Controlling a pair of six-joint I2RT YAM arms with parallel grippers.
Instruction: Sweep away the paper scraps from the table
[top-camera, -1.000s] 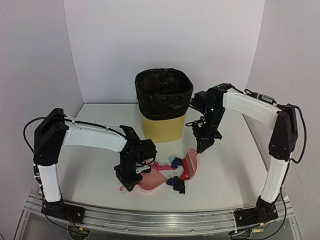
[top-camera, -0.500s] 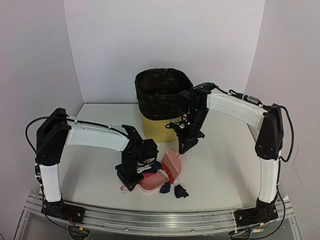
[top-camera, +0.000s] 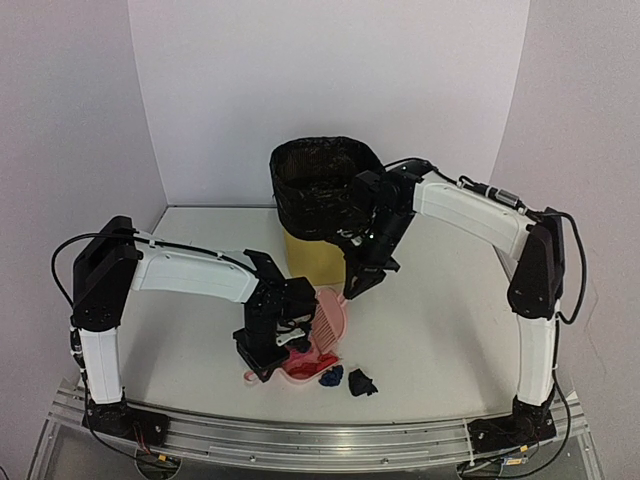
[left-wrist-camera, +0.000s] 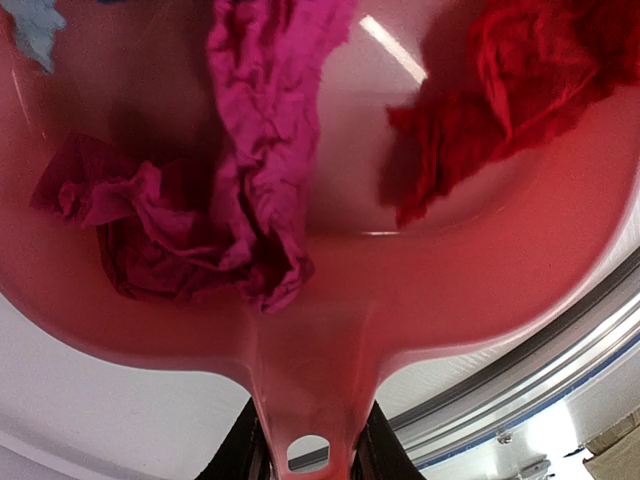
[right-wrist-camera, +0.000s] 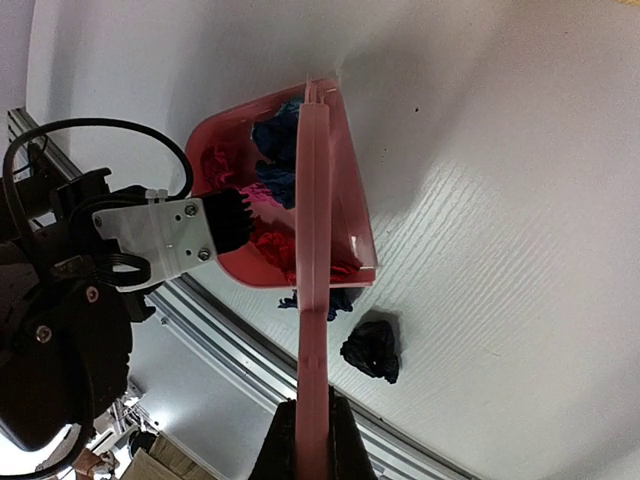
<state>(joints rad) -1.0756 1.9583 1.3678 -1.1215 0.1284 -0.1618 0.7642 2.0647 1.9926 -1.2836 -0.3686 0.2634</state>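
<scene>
Crumpled pink, red and blue paper scraps (left-wrist-camera: 255, 200) lie heaped in the pink dustpan (left-wrist-camera: 480, 290). One black scrap (top-camera: 362, 382) lies apart on the white table (top-camera: 450, 330), near its front edge.

dustpan (left-wrist-camera: 450, 300), brush (right-wrist-camera: 312, 250) glossy pink plastic — paper scraps (left-wrist-camera: 260, 150) crumpled, matt; table (right-wrist-camera: 500, 150) matt white

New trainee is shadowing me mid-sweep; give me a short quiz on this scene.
1. True or false: the black paper scrap lies inside the pink dustpan.
2. The pink brush is held by: A) left claw, B) right claw, C) neither.
3. Fill in: the pink scrap and red scrap sit in the ____.
Key: 1 false; 2 B; 3 dustpan.
</scene>
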